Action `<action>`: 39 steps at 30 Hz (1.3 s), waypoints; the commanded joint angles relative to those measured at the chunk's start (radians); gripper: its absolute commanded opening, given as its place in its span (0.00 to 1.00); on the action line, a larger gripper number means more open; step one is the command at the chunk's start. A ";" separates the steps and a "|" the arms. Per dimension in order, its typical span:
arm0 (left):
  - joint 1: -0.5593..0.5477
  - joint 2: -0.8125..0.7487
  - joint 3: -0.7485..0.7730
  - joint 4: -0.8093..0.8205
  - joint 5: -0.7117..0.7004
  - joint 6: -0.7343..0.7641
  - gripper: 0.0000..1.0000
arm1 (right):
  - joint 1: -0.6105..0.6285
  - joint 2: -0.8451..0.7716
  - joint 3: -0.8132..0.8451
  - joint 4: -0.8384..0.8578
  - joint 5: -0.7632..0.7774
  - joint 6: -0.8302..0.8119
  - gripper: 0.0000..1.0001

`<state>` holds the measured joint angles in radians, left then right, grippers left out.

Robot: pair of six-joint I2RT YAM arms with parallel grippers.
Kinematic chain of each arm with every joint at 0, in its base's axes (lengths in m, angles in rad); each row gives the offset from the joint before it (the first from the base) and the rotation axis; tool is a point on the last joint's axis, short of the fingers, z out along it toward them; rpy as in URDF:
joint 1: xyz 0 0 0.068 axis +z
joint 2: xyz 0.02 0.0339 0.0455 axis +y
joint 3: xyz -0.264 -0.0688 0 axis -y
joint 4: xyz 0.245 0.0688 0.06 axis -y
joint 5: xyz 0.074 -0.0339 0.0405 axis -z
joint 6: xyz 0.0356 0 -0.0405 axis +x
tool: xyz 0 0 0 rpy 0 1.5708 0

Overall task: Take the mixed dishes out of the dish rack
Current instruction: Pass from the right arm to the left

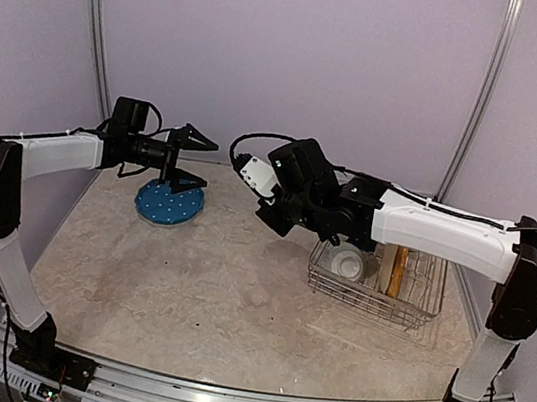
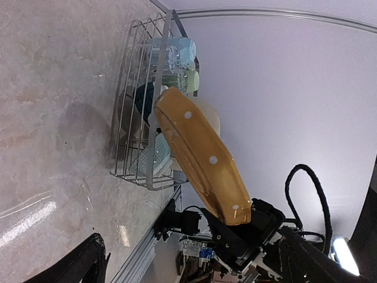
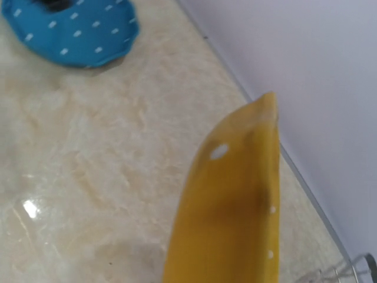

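My right gripper (image 2: 250,227) is shut on the rim of a yellow-orange plate (image 2: 200,153) with white dots and holds it edge-up in the air left of the dish rack (image 1: 376,290). The same plate fills the lower middle of the right wrist view (image 3: 235,218) and hides the fingers there. My left gripper (image 1: 198,162) is open and empty, hovering well above a blue dotted plate (image 1: 169,204) that lies flat on the table; the blue plate also shows in the right wrist view (image 3: 76,29). The rack (image 2: 126,118) holds a light blue mug (image 2: 184,50), a pale green mug (image 2: 189,79), a clear tumbler (image 2: 168,56), a cream plate (image 2: 207,115) and a teal-and-white bowl (image 2: 154,160).
Another yellow-orange plate (image 1: 398,269) stands upright in the rack beside a white-looking bowl (image 1: 348,264). The rack sits at the table's right side, near the wall and the right arm's base. Purple walls close off the back and both sides.
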<state>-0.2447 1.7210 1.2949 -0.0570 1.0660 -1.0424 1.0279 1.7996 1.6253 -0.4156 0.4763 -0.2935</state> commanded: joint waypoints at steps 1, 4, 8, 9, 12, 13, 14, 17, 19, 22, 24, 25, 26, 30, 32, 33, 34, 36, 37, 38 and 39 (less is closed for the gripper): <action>-0.033 0.057 0.016 0.049 0.069 -0.061 0.97 | 0.042 0.037 0.089 0.171 0.093 -0.115 0.00; -0.062 0.091 0.020 0.108 0.114 -0.097 0.97 | 0.057 0.079 0.102 0.181 0.097 -0.133 0.00; -0.091 0.121 0.020 0.113 0.130 -0.101 0.95 | 0.076 0.111 0.108 0.213 0.108 -0.153 0.00; -0.097 0.124 0.020 0.115 0.131 -0.102 0.93 | 0.078 0.117 0.107 0.219 0.106 -0.156 0.00; -0.114 0.131 0.018 0.114 0.130 -0.099 0.87 | 0.083 0.136 0.108 0.231 0.113 -0.163 0.00; -0.117 0.134 0.018 0.109 0.130 -0.097 0.84 | 0.085 0.142 0.108 0.235 0.117 -0.167 0.00; -0.121 0.138 0.019 0.103 0.130 -0.096 0.80 | 0.089 0.147 0.108 0.238 0.121 -0.173 0.00; -0.131 0.147 0.020 0.099 0.129 -0.099 0.69 | 0.095 0.161 0.105 0.253 0.135 -0.192 0.00; -0.137 0.148 0.019 0.093 0.127 -0.093 0.63 | 0.101 0.178 0.107 0.266 0.150 -0.207 0.00; -0.146 0.144 0.021 0.074 0.117 -0.076 0.54 | 0.114 0.201 0.117 0.281 0.183 -0.241 0.00; -0.149 0.142 0.024 0.061 0.109 -0.064 0.46 | 0.119 0.213 0.119 0.298 0.208 -0.261 0.00; -0.150 0.140 0.024 0.060 0.105 -0.058 0.42 | 0.121 0.218 0.119 0.303 0.216 -0.265 0.00; -0.150 0.136 0.025 0.060 0.100 -0.049 0.38 | 0.122 0.221 0.119 0.305 0.220 -0.267 0.00; -0.148 0.127 0.047 -0.049 0.061 0.021 0.21 | 0.129 0.223 0.111 0.311 0.241 -0.266 0.00; -0.147 0.120 0.052 -0.066 0.048 0.040 0.14 | 0.128 0.218 0.098 0.321 0.250 -0.264 0.00; -0.147 0.113 0.052 -0.070 0.043 0.047 0.10 | 0.129 0.217 0.092 0.319 0.255 -0.260 0.01; -0.146 0.110 0.054 -0.079 0.034 0.059 0.07 | 0.129 0.216 0.091 0.313 0.259 -0.254 0.06; -0.142 0.102 0.063 -0.116 0.004 0.091 0.02 | 0.129 0.211 0.089 0.296 0.265 -0.236 0.14; -0.141 0.100 0.068 -0.137 -0.011 0.107 0.00 | 0.129 0.203 0.083 0.290 0.266 -0.229 0.19; -0.135 0.097 0.071 -0.152 -0.022 0.119 0.00 | 0.129 0.192 0.070 0.289 0.269 -0.224 0.27; -0.130 0.097 0.072 -0.159 -0.030 0.125 0.00 | 0.129 0.180 0.056 0.292 0.277 -0.219 0.35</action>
<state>-0.3809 1.8473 1.3384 -0.1673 1.1439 -1.0855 1.1500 2.0422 1.6863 -0.2146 0.6903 -0.5350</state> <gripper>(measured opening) 0.269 0.226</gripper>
